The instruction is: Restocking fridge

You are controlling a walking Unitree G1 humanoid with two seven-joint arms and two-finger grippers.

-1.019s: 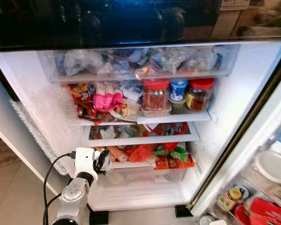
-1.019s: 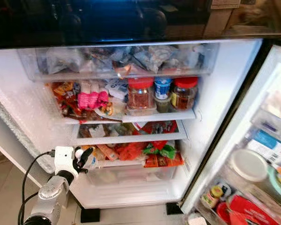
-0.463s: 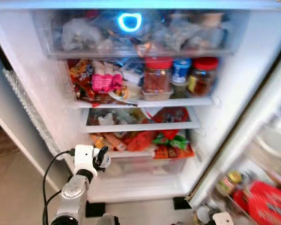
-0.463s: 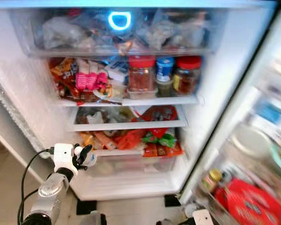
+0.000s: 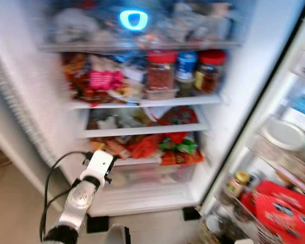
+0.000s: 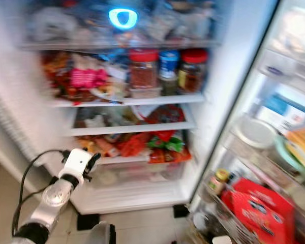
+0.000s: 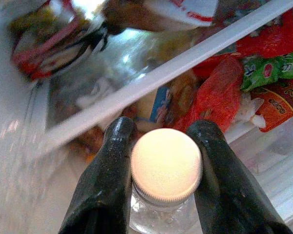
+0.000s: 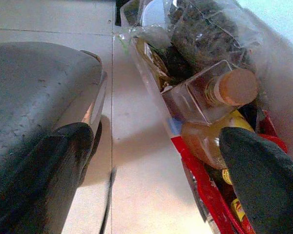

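The fridge [image 5: 234, 101] stands open, its shelves packed with food. My left gripper [image 5: 110, 173] reaches toward the left end of the lowest shelf [image 5: 142, 160], just above the clear drawer [image 5: 152, 175]. In the left wrist view the left gripper [image 7: 162, 127] is shut on a clear bottle with a white cap [image 7: 166, 165], and red and green packets [image 7: 263, 73] lie on the shelf beyond it. My right gripper [image 8: 154, 139] hangs open low down near the floor, beside jars and bags [image 8: 210, 92] in a bin.
Three jars [image 5: 160, 76] stand on the upper shelf, with pink and orange packs [image 5: 104, 79] to their left. The door bins [image 5: 279, 203] on the right hold a red pack, a lidded tub and small jars. Tiled floor [image 5: 142, 223] lies below the fridge. The picture is blurred.
The camera has swung down and to the right, bringing more of the door bins into view. My left gripper has moved down a little, near the left end of the lowest shelf.
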